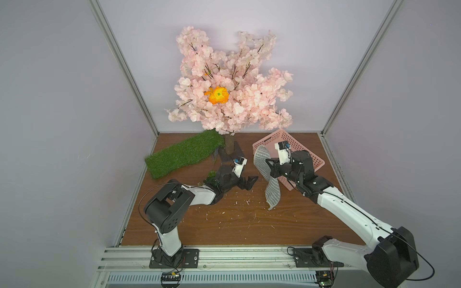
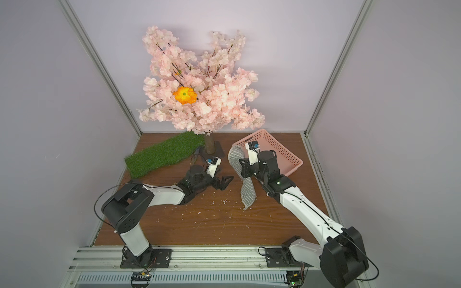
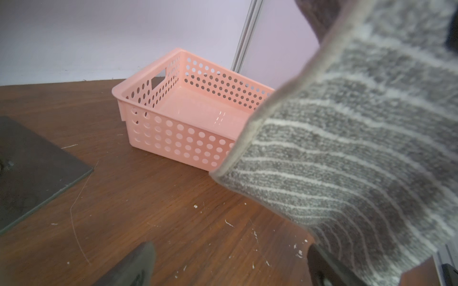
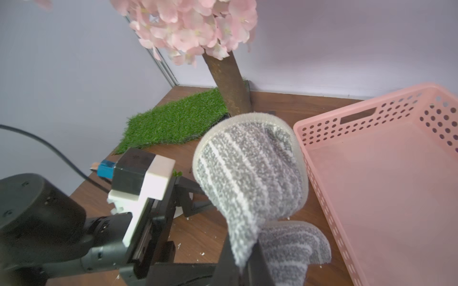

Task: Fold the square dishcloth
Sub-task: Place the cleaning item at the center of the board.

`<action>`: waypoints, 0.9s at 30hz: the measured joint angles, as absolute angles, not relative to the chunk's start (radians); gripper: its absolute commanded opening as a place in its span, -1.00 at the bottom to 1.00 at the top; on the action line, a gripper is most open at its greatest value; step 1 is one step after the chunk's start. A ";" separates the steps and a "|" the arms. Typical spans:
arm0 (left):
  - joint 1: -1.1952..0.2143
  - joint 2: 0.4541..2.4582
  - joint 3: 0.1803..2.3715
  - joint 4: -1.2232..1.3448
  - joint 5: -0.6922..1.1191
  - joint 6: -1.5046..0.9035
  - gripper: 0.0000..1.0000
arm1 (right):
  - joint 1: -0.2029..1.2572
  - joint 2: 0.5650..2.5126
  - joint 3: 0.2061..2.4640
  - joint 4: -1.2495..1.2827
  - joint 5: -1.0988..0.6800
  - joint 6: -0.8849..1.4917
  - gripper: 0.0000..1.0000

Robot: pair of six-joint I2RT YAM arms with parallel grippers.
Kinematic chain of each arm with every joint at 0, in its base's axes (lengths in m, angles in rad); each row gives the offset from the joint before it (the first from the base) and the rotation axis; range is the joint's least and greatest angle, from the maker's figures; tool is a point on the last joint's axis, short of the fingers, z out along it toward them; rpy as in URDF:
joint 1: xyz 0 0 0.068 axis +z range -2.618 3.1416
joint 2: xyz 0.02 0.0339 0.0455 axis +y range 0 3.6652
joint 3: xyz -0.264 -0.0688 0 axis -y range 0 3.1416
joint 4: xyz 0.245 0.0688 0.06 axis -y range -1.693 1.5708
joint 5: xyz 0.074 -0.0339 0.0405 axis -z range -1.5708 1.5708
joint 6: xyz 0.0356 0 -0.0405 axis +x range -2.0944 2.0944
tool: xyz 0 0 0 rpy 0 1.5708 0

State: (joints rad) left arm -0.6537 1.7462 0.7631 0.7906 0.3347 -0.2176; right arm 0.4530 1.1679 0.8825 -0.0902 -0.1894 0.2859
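Both jaws differ: right gripper pinches the half-hidden square dishcloth; left gripper spread.

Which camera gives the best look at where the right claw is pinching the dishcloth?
The right wrist view: the right claw is shut on the dishcloth near its middle. Both top views show the cloth bunched and drooping either side. The left wrist view shows striped fabric, the basket and the table.
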 measured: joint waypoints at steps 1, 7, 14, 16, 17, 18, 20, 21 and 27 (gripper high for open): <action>-0.648 1.729 0.755 0.795 0.344 -0.215 1.00 | 0.453 1.160 0.883 -0.091 -0.207 0.281 -0.87; -0.627 1.653 0.710 0.814 0.403 -0.200 1.00 | 0.453 1.118 0.883 -0.085 -0.317 0.268 -0.87; -0.620 1.615 0.701 0.813 0.450 -0.177 1.00 | 0.453 1.111 0.883 -0.057 -0.422 0.269 -0.87; -0.616 1.609 0.701 0.813 0.459 -0.171 1.00 | 0.453 1.110 0.883 -0.049 -0.447 0.269 -0.87; -0.613 1.609 0.702 0.813 0.464 -0.169 1.00 | 0.453 1.109 0.883 -0.048 -0.456 0.270 -0.87; -0.609 1.609 0.702 0.811 0.471 -0.167 0.99 | 0.453 1.108 0.883 -0.046 -0.463 0.270 -0.87; -0.603 1.609 0.704 0.807 0.489 -0.164 0.96 | 0.453 1.104 0.883 -0.043 -0.473 0.270 -0.87; -0.602 1.609 0.705 0.807 0.499 -0.162 0.95 | 0.453 1.102 0.883 -0.042 -0.476 0.270 -0.87; -0.599 1.610 0.707 0.808 0.545 -0.153 0.77 | 0.453 1.099 0.883 -0.030 -0.487 0.273 -0.87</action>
